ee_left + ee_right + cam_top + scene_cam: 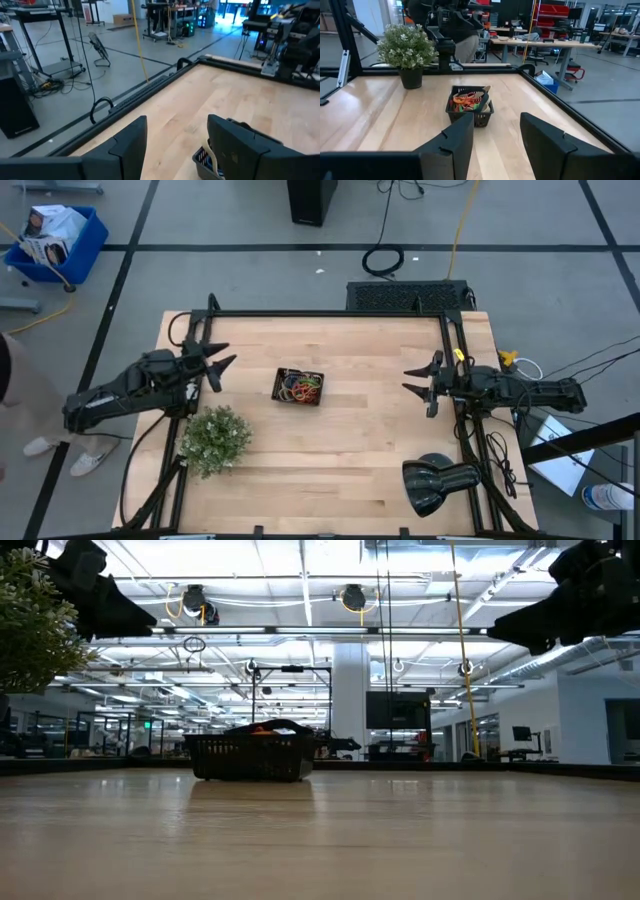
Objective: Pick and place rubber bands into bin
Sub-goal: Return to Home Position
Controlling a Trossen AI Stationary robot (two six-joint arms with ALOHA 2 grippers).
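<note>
Dark fingers (451, 145) spread, empty (both sides).

No text, label, brand, number or sign is legible in any of the views.

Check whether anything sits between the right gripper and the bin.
Nothing visible. Only bare table lies between the open right gripper and the bin holding the rubber bands. The plant stands beyond the bin, on the left arm's side, off that line.
</note>
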